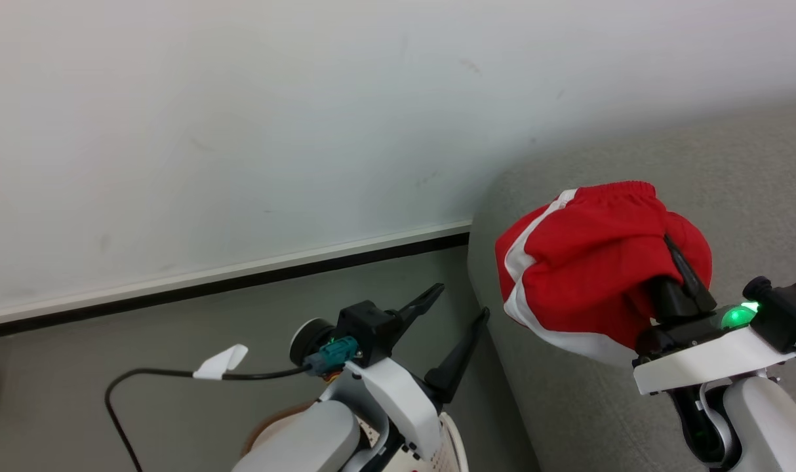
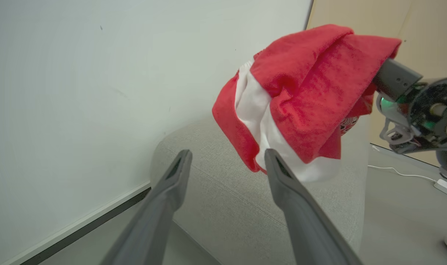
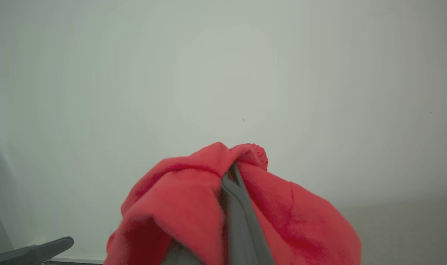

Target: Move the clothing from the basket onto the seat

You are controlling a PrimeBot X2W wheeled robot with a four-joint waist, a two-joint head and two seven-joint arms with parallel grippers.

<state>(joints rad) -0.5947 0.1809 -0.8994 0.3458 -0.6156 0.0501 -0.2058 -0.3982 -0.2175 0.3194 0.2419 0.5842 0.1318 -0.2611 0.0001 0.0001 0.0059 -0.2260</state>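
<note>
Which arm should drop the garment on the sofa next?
Right. The right gripper is shut on the clothing, held over the seat. The left gripper is open and empty, off the seat's edge above the floor.

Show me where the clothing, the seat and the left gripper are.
clothing point(image 1: 588, 262), head view, red front of the bundle.
seat point(image 1: 752, 164), head view, bare grey fabric beyond the clothing.
left gripper point(image 1: 460, 301), head view, midway between its open fingers.
</note>
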